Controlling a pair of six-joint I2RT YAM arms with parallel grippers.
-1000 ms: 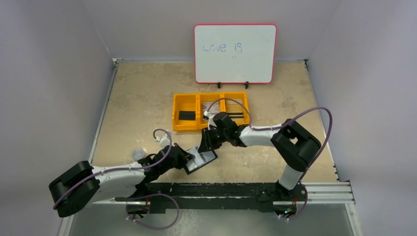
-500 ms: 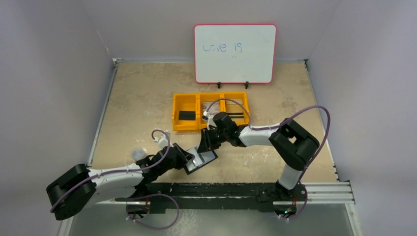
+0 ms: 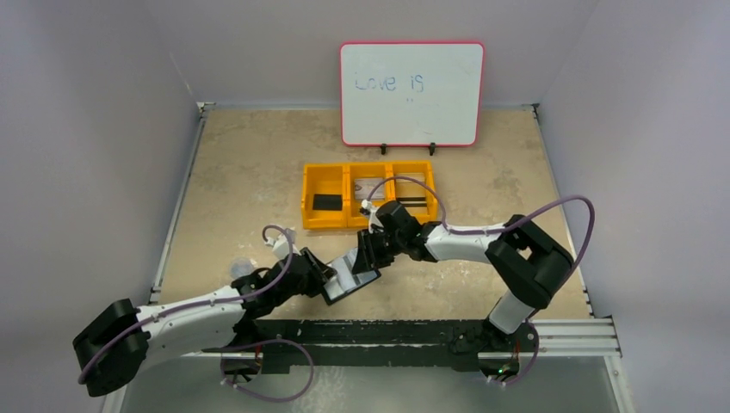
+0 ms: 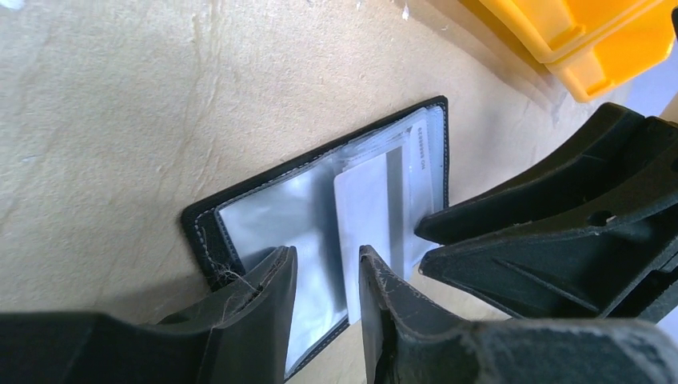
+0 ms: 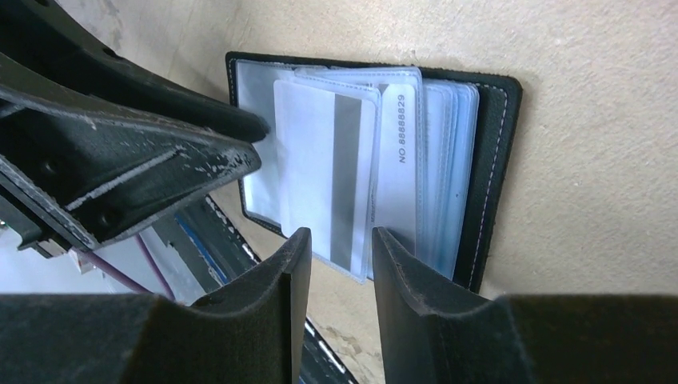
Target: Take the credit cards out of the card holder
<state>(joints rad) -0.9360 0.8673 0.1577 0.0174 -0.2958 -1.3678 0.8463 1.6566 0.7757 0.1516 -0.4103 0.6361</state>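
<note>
left gripper (image 4: 328,258) part open, empty, astride near edge of holder (image 4: 264,204), which lies open on table between both arms. Draw back from that edge first. Striped card (image 5: 324,160) partly out of pocket. right gripper (image 5: 340,240) narrowly open at card's end, probably not on it yet. Close on card only, pull flat. Tan scuffed table (image 3: 250,172); yellow tray (image 3: 306,196) and whiteboard (image 3: 411,93) behind; grey walls.

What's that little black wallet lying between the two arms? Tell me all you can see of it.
The card holder is a black, leather-like bifold with pale stitching, lying open on the table. Its clear plastic pockets fan out, holding cards; one striped card sticks out. The left gripper and right gripper hover at its edges; contact is unclear.
</note>
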